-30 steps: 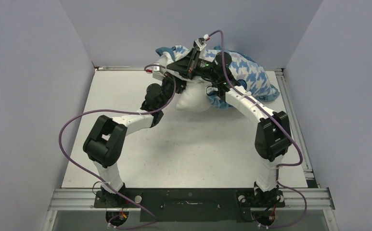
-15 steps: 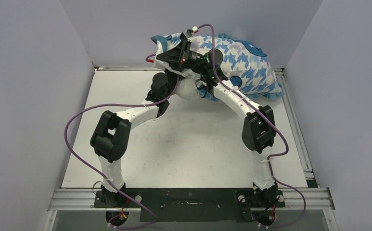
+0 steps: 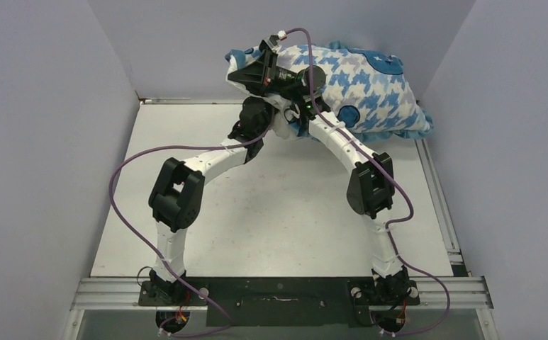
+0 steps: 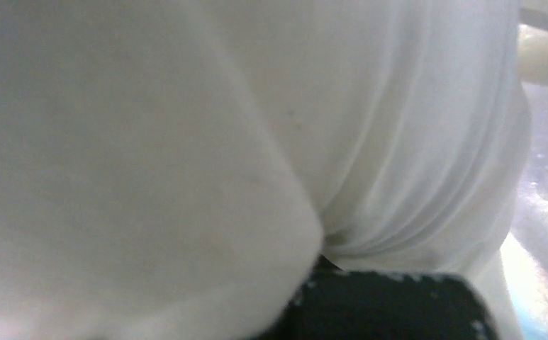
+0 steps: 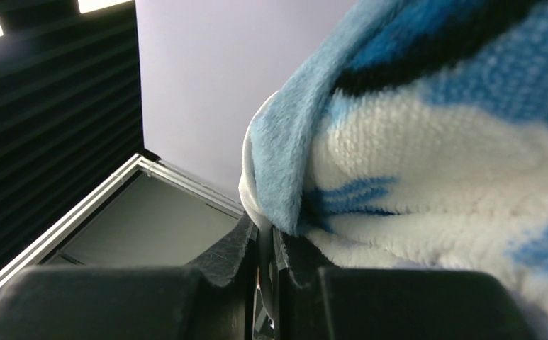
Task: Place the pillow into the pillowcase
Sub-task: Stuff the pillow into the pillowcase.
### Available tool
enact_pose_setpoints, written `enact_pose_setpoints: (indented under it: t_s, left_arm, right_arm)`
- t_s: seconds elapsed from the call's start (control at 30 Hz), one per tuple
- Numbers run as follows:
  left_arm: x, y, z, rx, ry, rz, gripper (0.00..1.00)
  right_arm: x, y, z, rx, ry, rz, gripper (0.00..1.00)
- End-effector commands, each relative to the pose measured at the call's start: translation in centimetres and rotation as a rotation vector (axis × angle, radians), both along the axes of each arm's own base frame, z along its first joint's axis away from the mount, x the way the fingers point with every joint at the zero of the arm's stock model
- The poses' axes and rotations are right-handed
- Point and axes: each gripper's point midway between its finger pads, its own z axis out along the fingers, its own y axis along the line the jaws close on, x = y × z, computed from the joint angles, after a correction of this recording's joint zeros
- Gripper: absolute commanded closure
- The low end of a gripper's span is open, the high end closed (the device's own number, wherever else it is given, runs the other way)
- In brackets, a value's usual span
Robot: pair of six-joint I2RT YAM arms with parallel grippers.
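Observation:
The pillowcase [image 3: 366, 85], blue-and-white houndstooth with a blue edge, hangs lifted over the table's far edge. My right gripper [image 3: 248, 71] is shut on its left rim. In the right wrist view the blue rim and white lining [image 5: 271, 170] are pinched between the jaws of the right gripper [image 5: 265, 237]. A small white bulge of the pillow [image 3: 283, 126] shows below the opening. My left gripper [image 3: 258, 106] sits just under the right one. Its view is filled with white fabric [image 4: 398, 127] whose folds run into the left gripper [image 4: 322, 261]; it appears shut on the pillowcase's white inner face.
The white table [image 3: 271, 212] lies below both raised arms. Grey walls close in on the left, the right and the back [image 3: 186, 42], and the pillowcase hangs against the back one. A metal rail [image 3: 434, 177] runs along the table's right edge. Purple cables loop off both arms.
Both arms have risen and reached farther back, lifting the pillowcase off the table. Less of the white pillow shows below the opening than before.

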Motion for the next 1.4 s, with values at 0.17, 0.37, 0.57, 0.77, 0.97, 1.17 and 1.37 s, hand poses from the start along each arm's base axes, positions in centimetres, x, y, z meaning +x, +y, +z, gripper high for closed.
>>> enact_pose_setpoints:
  t_s: [0.17, 0.37, 0.57, 0.77, 0.97, 1.17, 1.37]
  left_arm:
    - [-7.0, -12.0, -8.0, 0.149, 0.193, -0.343, 1.00]
    - [-10.4, -9.2, -4.9, 0.117, 0.093, -0.371, 1.00]
    - [-14.6, -6.1, -2.7, 0.031, 0.010, -0.410, 1.00]
    - [-16.3, -4.0, -5.7, -0.029, 0.077, -0.409, 1.00]
    - [-15.9, -3.9, -8.2, -0.066, 0.137, -0.431, 1.00]
    - [-15.5, -3.9, -9.1, -0.058, 0.157, -0.434, 1.00]
    - [-15.1, -4.2, -9.1, -0.057, 0.157, -0.444, 1.00]
  right_arm:
    - [-21.7, 3.6, 3.4, 0.064, -0.272, 0.543, 0.95]
    - [-14.9, 1.6, -1.4, -0.119, -0.214, 0.299, 0.95]
    - [-8.8, -1.1, -10.3, -0.462, -0.243, 0.042, 0.95]
    - [-4.5, -5.4, -17.2, -0.878, -0.341, -0.171, 0.73]
    - [-1.9, -9.6, -14.0, -1.063, -0.519, -0.422, 0.15]
    - [-1.1, -17.0, -12.1, -1.336, -0.568, -0.699, 0.00]
    - [-3.2, -22.2, -14.4, -1.542, -0.544, -0.748, 0.10]
